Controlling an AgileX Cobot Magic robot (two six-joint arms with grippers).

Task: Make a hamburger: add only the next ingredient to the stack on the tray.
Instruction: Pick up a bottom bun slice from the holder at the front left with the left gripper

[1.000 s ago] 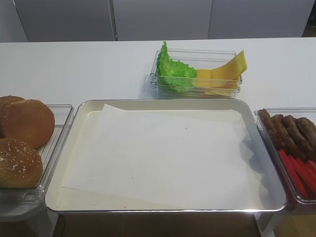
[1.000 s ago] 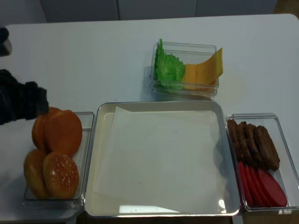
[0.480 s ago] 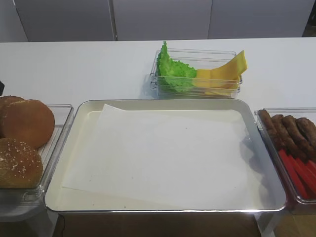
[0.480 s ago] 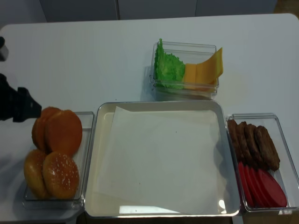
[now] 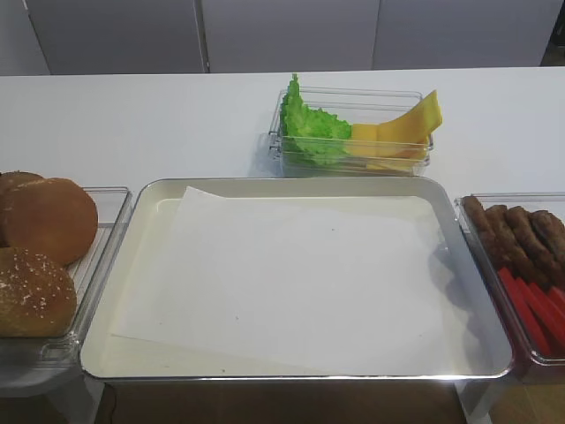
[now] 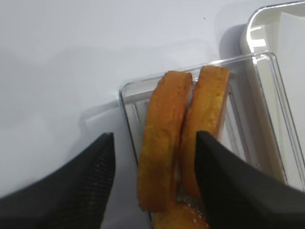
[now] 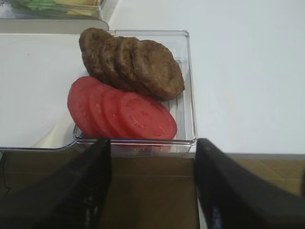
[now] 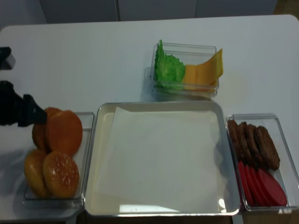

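Since a second ago the left gripper (image 8: pixel 32 116) has edged toward three o'clock and now sits at the rim of the bun box (image 8: pixel 86 154), its dark tip touching or just beside the bun half (image 8: pixel 63 132); nothing else has shifted. Seen from the left wrist, its two black textured fingers (image 6: pixel 97 164) stand apart, either side of the left one of two smooth flat bun halves, gripping nothing. Those halves (image 6: pixel 206 129) stand on edge, side by side and touching, in the ribbed clear plastic box, their long axis running twelve to six, thin golden-brown rims up. Two seeded domed buns (image 8: pixel 60 173) lie at six o'clock of them. At three o'clock, the shiny metal tray (image 8: pixel 96 186) holds only a flat white paper sheet (image 8: pixel 161 158). The right gripper (image 7: pixel 152 191) hangs open over nothing, its fingers near a clear box of rough brown patties (image 7: pixel 143 64) and glossy red tomato slices (image 7: pixel 128 112).
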